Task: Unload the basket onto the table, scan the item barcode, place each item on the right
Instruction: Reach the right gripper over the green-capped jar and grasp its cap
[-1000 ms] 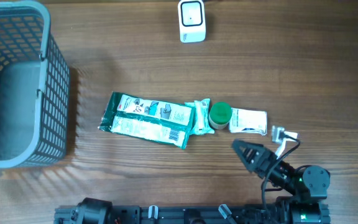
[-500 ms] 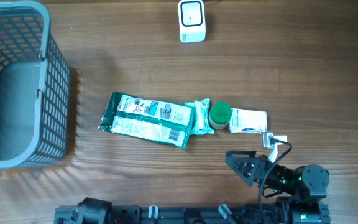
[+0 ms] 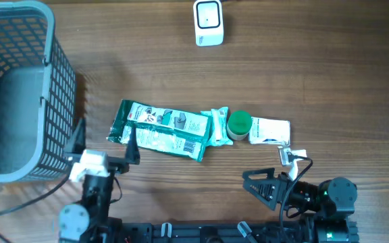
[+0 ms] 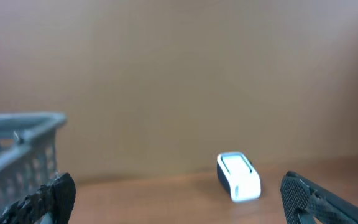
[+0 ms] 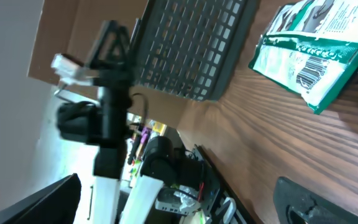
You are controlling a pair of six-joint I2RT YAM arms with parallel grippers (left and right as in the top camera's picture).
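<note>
Both tools gape released, holding nothing: left tool (image 3: 105, 142) at 9 o'clock, right tool (image 3: 252, 184) at 4 o'clock of the green-and-white flat plastic packet (image 3: 161, 129) on the wooden bench (image 3: 316, 67).

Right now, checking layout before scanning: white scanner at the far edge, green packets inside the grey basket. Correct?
No: the overhead view shows the green packets on the table beside the grey basket, not inside it. The white scanner is at the far edge.
</note>
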